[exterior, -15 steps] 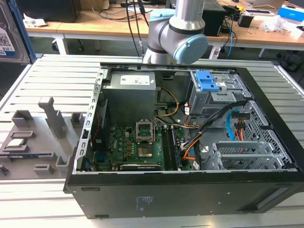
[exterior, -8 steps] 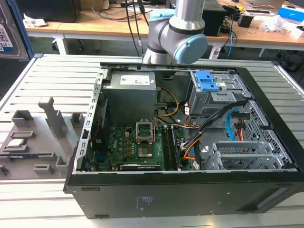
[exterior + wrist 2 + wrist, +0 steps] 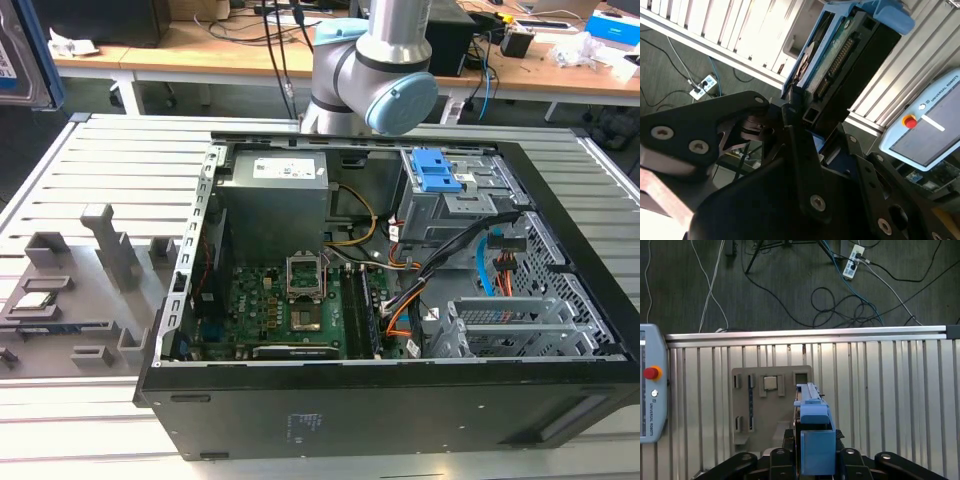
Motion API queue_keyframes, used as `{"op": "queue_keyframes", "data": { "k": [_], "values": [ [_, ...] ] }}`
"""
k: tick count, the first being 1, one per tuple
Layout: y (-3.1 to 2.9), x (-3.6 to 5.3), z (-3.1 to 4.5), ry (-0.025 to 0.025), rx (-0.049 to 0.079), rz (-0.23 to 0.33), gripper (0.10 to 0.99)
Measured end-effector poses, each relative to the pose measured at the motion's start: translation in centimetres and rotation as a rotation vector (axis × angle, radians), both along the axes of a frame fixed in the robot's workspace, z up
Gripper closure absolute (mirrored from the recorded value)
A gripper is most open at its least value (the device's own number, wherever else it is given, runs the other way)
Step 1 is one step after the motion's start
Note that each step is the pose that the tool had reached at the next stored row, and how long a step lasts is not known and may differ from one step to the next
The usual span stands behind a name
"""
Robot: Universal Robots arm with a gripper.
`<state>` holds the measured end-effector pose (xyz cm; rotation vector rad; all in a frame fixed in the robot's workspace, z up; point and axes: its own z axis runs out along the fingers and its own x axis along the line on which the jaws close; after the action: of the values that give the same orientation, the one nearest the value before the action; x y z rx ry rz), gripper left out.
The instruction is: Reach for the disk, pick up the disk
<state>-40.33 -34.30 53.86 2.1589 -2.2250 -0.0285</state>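
Between the black fingers (image 3: 790, 442) of the pincer (image 3: 815, 439) sits the disk (image 3: 814, 412). It is gripped at one end by its blue frame, and the rest juts out past the fingertips. The pincer is closed onto it to about the frame's thickness. The disk hangs clear above the slatted metal surface (image 3: 890, 405), over a grey fixture tray (image 3: 755, 390) and well apart from the open computer case (image 3: 350, 420).

The hold looks to be on plastic at one end, so I judge that the long overhang could lever the disk crooked. A jolt might let it slide out, or flex the clipped frame loose from the drive.

The second wrist view gives the disk's connector edge (image 3: 837, 62) and a strip of green board. The first wrist view looks straight along the blue frame to the tray's slots beneath, with a teach pendant (image 3: 650, 405) at the surface's edge and cables (image 3: 840, 305) on the floor. The exterior view adds the case interior and the blue bracket (image 3: 432, 170) on its drive cage.
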Motion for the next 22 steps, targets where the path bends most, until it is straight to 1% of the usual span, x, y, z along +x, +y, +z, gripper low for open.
{"op": "queue_keyframes", "data": {
  "k": [4, 5, 11, 14, 15, 17, 18, 22],
  "values": [
    [0.0, 0.01, 0.66, 0.0001, 0.0, 0.0, 0.718],
    [0.0, 0.01, 0.73, 0.0, 0.002, 0.0, 0.718],
    [-0.01, 0.08, 0.74, 0.0, 0.003, 0.0, 0.718],
    [0.0, 0.9, 0.74, 0.0, 0.003, 0.0, 0.718],
    [0.0, 1.38, 0.73, 0.0, 0.003, 0.0, 0.718],
    [0.0, 1.86, 0.71, 0.0002, 0.002, 0.0, 0.718],
    [0.0, 2.31, 0.61, 0.0003, 0.003, 0.0, 0.718],
    [0.0, 3.1, 0.2, 0.0009, 0.002, 0.0, 0.718]
  ]
}}
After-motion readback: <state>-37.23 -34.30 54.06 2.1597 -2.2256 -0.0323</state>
